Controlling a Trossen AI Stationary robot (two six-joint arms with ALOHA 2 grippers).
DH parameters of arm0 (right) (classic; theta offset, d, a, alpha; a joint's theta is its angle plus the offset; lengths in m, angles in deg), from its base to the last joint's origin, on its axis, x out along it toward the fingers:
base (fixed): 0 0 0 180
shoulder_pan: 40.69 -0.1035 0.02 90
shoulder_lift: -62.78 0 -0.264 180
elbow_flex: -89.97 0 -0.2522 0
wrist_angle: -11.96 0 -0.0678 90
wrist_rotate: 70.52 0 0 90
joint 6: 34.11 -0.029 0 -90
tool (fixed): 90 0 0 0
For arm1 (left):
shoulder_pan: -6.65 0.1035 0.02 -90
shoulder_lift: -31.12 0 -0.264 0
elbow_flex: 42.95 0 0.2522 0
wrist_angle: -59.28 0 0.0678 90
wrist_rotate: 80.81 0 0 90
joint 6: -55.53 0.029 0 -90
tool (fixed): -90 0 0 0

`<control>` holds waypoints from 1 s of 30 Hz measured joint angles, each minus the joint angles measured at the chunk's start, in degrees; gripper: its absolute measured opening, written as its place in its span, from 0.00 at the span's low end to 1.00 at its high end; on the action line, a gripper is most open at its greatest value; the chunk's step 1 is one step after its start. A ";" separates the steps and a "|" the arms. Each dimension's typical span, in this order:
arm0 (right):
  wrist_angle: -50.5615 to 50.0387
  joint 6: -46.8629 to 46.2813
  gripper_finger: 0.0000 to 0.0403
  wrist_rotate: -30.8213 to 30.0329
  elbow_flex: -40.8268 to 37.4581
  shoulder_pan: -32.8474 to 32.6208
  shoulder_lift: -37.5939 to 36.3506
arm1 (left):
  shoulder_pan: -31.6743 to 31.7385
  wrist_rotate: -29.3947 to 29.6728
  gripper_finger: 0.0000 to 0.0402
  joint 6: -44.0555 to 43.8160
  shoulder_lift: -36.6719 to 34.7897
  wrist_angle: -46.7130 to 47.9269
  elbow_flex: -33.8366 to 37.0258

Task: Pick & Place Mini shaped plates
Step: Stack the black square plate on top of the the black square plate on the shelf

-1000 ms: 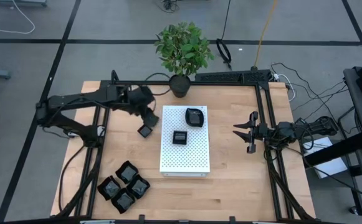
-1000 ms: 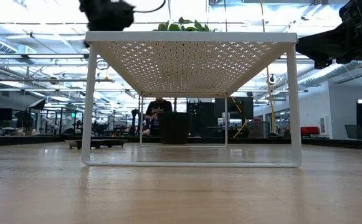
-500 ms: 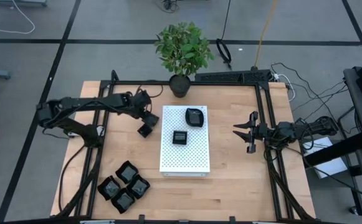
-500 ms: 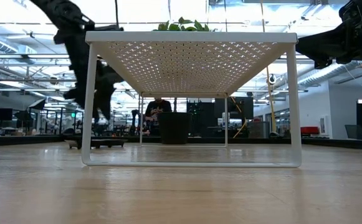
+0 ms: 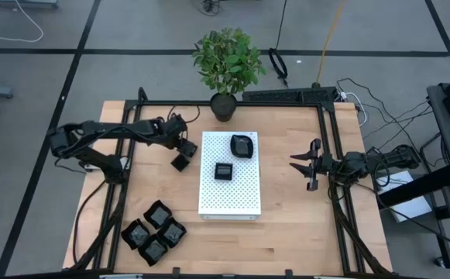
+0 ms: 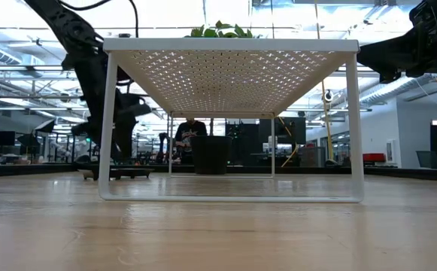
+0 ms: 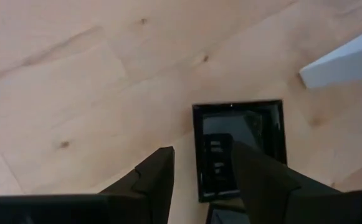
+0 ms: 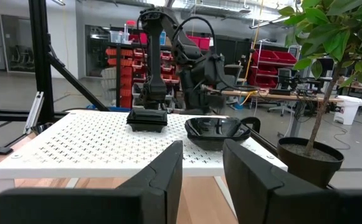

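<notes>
A small black square plate (image 5: 180, 163) lies flat on the wood just left of the white perforated board (image 5: 232, 198). My left gripper (image 5: 181, 153) is low over it and open. In the left wrist view my left gripper (image 7: 202, 152) straddles one rim of the plate (image 7: 255, 134), one finger outside it and one over its hollow. Another small square plate (image 5: 223, 171) and a rounded plate (image 5: 242, 145) rest on the board. My right gripper (image 5: 296, 161) waits open, right of the board. My left gripper slants down from the table's left with its fingers on either side of the square plate's rim (image 7: 197, 143). I cannot tell whether either finger touches it. The plate lies flat on the table.
Several more black plates (image 5: 153, 231) sit clustered at the front left of the table. A black plant pot (image 5: 224, 107) stands at the far edge behind the board. The black frame rails (image 5: 333, 155) run along the table's sides.
My left gripper has come down from above board height to the square plate on the table left of the board, rolling its wrist as it sank. The plate has stayed where it was.
</notes>
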 joint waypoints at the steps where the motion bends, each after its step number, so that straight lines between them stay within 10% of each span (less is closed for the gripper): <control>1: 0.00 -0.01 0.25 0.00 0.00 0.00 0.00 | -0.14 0.00 0.41 -0.06 0.48 0.01 0.02; 30: 0.00 -0.01 0.25 0.00 0.00 -0.01 -0.01 | -0.32 -1.57 0.24 -1.01 5.17 -0.16 -0.24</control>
